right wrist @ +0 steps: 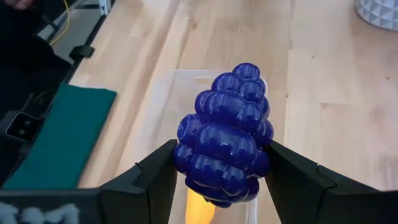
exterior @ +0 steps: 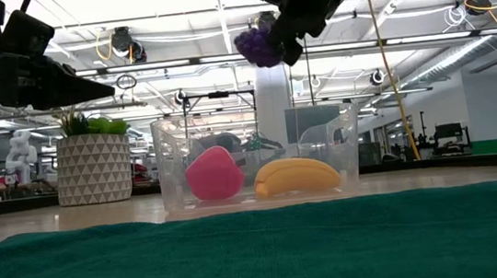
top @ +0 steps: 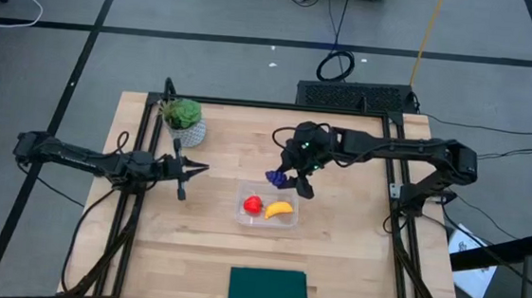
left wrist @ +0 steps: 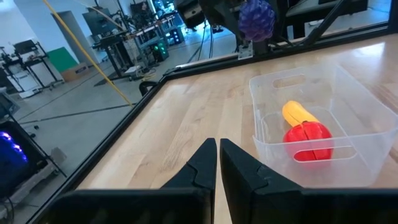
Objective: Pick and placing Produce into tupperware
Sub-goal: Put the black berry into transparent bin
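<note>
1. The desk (top: 192, 248) is wood, and it holds all my things so I can reach them.
2. A green mat (top: 267, 289) lies flat at the near edge of the desk, well apart from the work. I do not need it.
3. A plant (top: 183, 119) in a white pot stands near my left arm. It is not food, so it stays put.
4. The tub (top: 270, 208) sits in the middle of the desk. It is clear and open on top, so I can drop things in from above.
5. My left gripper (top: 203, 170) is pinched shut and holds nothing. It waits beside the plant, pointing at the tub, out of the way.
6. My right gripper (right wrist: 221, 163) squeezes the grapes (right wrist: 224, 142) from both sides. I hold them high in the air, just past the far edge of the tub, so they clear the wall.
7. The banana (top: 279, 209) lies in the tub already.
8. The red fruit (top: 253, 204) lies in the tub too, just beside the banana.
9. I think the grapes are the last thing to go in. There is bare room in the tub for them.
</note>
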Controlling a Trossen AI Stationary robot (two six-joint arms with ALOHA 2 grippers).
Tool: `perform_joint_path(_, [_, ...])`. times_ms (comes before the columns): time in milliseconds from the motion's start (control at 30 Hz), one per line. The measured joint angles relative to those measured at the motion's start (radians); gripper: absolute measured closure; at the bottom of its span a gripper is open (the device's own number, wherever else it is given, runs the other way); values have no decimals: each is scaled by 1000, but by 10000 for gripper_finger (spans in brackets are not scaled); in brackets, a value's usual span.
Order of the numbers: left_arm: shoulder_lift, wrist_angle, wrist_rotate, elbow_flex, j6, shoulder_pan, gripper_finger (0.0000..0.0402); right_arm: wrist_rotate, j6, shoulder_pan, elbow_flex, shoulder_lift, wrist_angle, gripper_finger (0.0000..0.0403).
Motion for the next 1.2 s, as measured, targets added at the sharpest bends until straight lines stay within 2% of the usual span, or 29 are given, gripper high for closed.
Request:
perform_joint_path(300, [0, 0, -12, 0, -1, 0, 376, 9, 58, 9, 7, 1, 47, 202])
perform_joint_path(500, [0, 0, -13, 0, -2, 0, 376, 26, 91, 17, 10, 60, 78, 202])
perform_joint_path(833, [0, -2, -13, 0, 2, 0, 376, 37, -30, 26, 27, 169, 27, 202])
perform_joint_path(1000, [0, -3, -13, 0, 13, 0, 376, 137, -143, 73, 87, 217, -73, 202])
perform_joint_path(1200, [0, -20, -13, 0, 12, 0, 376, 162, -194, 104, 95, 220, -39, 202])
